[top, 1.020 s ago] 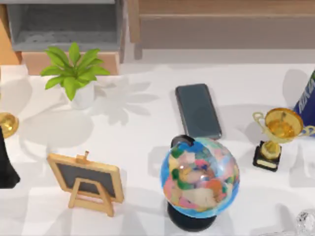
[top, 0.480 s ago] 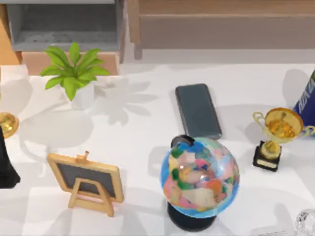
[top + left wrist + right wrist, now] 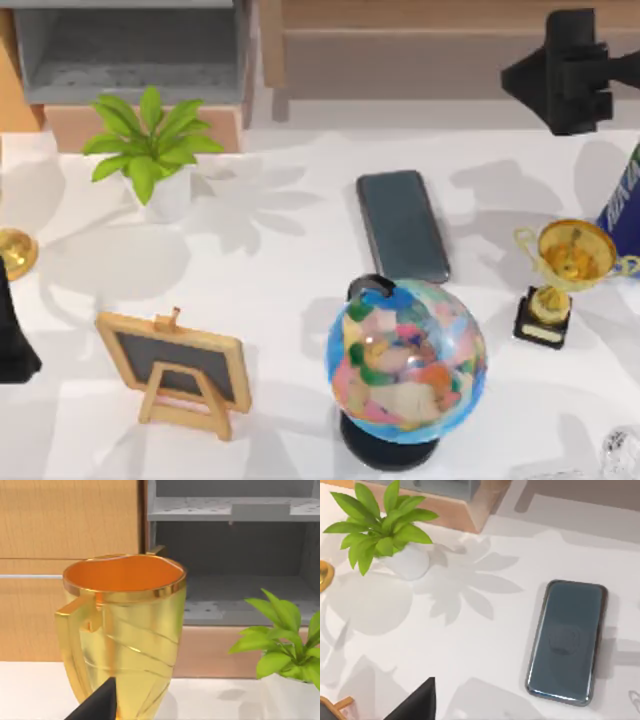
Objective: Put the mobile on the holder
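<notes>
The mobile is a flat dark smartphone lying screen-up on the white table, just behind the globe; it also lies flat in the right wrist view. My right gripper hangs high over the back right of the table, pointing left, well behind and to the right of the mobile. My left arm stays parked at the table's left edge, close to a golden cup. The holder is hidden or out of view.
A potted plant stands at the back left, a wood-framed small blackboard on an easel at the front left. A gold trophy stands to the right. Shelves line the back edge.
My right arm has come into the top view at the back right. The mobile, globe and other objects have not moved.
</notes>
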`<state>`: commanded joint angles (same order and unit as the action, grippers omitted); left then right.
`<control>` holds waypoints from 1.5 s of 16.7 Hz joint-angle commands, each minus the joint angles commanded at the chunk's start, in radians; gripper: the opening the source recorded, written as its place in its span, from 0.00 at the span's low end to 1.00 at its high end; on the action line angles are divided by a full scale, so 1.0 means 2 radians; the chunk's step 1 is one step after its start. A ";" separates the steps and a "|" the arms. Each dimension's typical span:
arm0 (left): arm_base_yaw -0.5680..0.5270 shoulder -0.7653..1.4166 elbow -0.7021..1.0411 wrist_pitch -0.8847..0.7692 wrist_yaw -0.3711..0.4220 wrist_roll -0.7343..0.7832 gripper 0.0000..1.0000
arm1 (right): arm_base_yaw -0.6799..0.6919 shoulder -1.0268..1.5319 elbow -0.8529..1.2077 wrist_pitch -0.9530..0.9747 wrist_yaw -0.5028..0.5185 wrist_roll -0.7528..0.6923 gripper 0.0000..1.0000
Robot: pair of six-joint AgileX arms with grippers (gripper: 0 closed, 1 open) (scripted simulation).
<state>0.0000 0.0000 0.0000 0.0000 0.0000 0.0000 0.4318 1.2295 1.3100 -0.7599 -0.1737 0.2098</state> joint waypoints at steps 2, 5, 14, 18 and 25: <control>0.000 0.000 0.000 0.000 0.000 0.000 1.00 | 0.019 0.095 0.103 -0.045 -0.004 0.014 1.00; 0.000 0.000 0.000 0.000 0.000 0.000 1.00 | 0.039 0.225 0.240 -0.104 -0.003 0.029 1.00; 0.000 0.000 0.000 0.000 0.000 0.000 1.00 | 0.052 0.551 0.498 -0.266 0.054 0.064 1.00; 0.000 0.000 0.000 0.000 0.000 0.000 1.00 | 0.039 0.643 0.545 -0.316 0.086 0.077 1.00; 0.000 0.000 0.000 0.000 0.000 0.000 1.00 | 0.038 0.660 0.553 -0.326 0.093 0.079 1.00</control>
<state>0.0000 0.0000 0.0000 0.0000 0.0000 0.0000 0.5074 2.5496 2.4161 -1.4122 0.0121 0.3681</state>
